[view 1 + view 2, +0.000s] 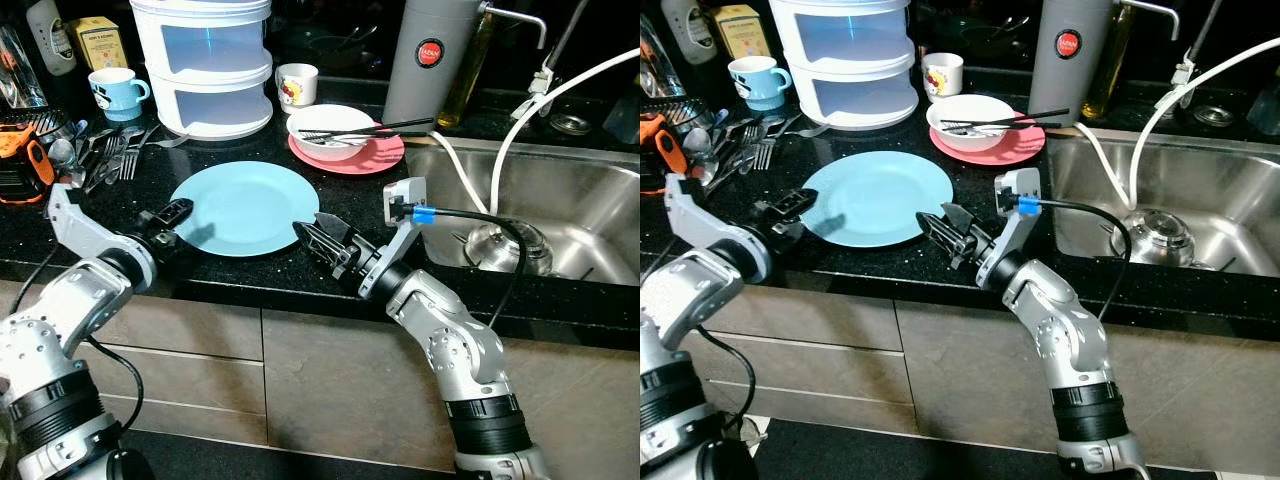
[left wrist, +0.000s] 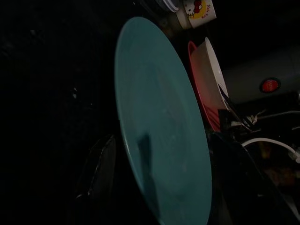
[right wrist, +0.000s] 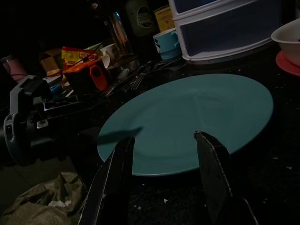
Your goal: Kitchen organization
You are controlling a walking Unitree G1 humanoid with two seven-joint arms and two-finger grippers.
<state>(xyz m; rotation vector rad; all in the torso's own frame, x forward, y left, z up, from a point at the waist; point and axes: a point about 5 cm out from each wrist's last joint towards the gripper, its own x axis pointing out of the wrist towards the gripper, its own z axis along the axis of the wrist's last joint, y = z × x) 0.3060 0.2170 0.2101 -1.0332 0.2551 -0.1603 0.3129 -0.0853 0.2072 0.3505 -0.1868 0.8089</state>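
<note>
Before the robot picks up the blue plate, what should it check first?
1. Blue plate flat on the counter, nothing on it: ok.
2. Left gripper at the plate's left edge: ok.
3. Right gripper at the plate's right edge, fingers open: ok.
4. Left fingers open: cannot tell.
5. Either gripper already touching the plate: cannot tell.
6. White bowl well behind the plate: ok.

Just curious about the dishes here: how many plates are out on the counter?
2. A blue plate lies on the black counter between the two grippers. A pink plate sits behind it near the sink, under a white bowl. Others could be hidden.
</note>
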